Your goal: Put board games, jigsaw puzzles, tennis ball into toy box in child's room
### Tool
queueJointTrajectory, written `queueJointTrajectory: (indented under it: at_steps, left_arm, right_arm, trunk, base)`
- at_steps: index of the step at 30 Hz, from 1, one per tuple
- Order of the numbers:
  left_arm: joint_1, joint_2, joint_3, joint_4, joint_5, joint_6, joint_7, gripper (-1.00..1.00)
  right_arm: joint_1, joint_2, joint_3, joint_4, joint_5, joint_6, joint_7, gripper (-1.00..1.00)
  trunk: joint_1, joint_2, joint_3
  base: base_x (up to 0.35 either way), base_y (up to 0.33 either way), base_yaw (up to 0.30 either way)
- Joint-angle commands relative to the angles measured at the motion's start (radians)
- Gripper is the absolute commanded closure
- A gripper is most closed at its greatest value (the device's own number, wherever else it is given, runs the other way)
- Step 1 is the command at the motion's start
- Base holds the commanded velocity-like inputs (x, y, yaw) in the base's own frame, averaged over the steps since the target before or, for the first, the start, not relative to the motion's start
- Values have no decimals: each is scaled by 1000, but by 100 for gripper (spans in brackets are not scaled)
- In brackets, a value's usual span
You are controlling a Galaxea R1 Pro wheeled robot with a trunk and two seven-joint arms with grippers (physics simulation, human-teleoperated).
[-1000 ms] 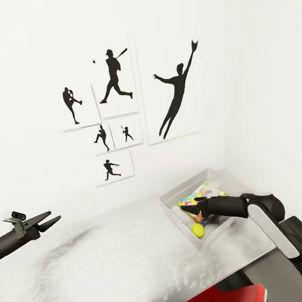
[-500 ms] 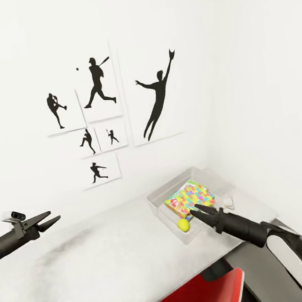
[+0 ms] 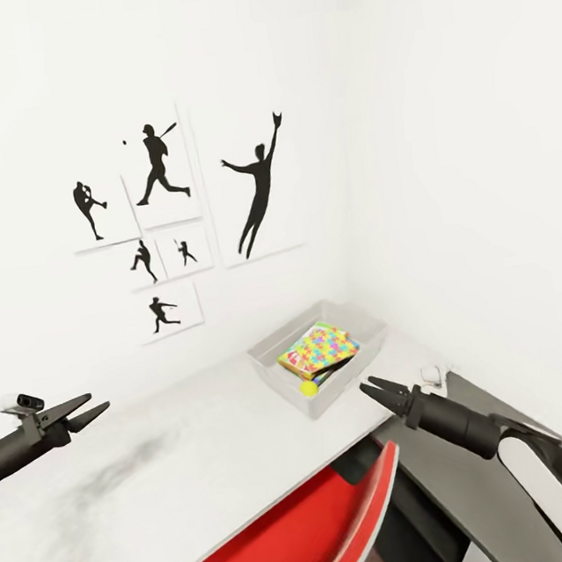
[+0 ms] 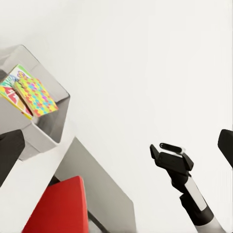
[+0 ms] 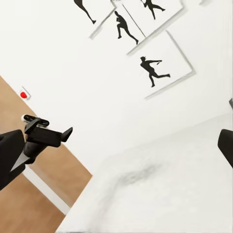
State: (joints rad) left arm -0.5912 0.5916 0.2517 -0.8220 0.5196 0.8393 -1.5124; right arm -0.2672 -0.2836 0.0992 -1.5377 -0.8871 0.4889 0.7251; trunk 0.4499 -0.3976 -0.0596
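The toy box (image 3: 320, 360) sits at the far right end of the worktop (image 3: 205, 442), close to the room's corner. Inside it lies a jigsaw puzzle (image 3: 318, 348) on top of a red-and-green board game, with the tennis ball (image 3: 308, 388) at the near wall of the bin. From the left wrist view the puzzle (image 4: 36, 96) overlaps the printed game box (image 4: 13, 92) beneath it, a layering the head view barely gives.

The right gripper (image 3: 381, 391) hangs just off the worktop's near edge beside the bin, its fingers spread and empty. The left gripper (image 3: 78, 412) floats well apart over the left end, likewise spread with nothing in it.

By the look of it, the worktop's toys are binned and the games on the bed are what is left, so the sensible step is to back off and turn away. Doing that well means keeping both arms tucked clear of the red chair (image 3: 297, 536) under the worktop and of the bin's rim, so nothing gets knocked.

The right wrist view adds wood-plank floor (image 5: 34, 194) beyond the worktop's left end, and the baseball silhouette pictures (image 5: 155, 65) above it.
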Motion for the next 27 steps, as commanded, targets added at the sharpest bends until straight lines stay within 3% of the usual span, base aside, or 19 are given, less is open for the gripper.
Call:
queueJointTrajectory:
  at_steps: [1, 10, 18, 27]
  left_arm:
    - [0, 1, 0, 0, 1, 11, -3, -100]
    - [0, 2, 0, 1, 0, 11, -3, -100]
    - [1, 2, 1, 1, 1, 11, -3, -100]
    - [0, 2, 1, 1, 2, 11, -4, -100]
  right_arm:
    - [-1, 0, 1, 2, -10, 8, -2, -100]
    - [-1, 0, 2, 10, -8, -49, -2, -100]
    - [0, 0, 2, 29, -10, -60, -3, -100]
    - [-1, -3, 1, 30, -12, -58, 2, -100]
  trunk:
    - [0, -2, -1]
    - [0, -2, 0]
    - [0, -2, 1]
    - [0, -2, 10]
  base:
    - [-329, 61, -174]
    - [-321, 59, -34]
    - [-34, 2, -12]
    - [-1, 93, -181]
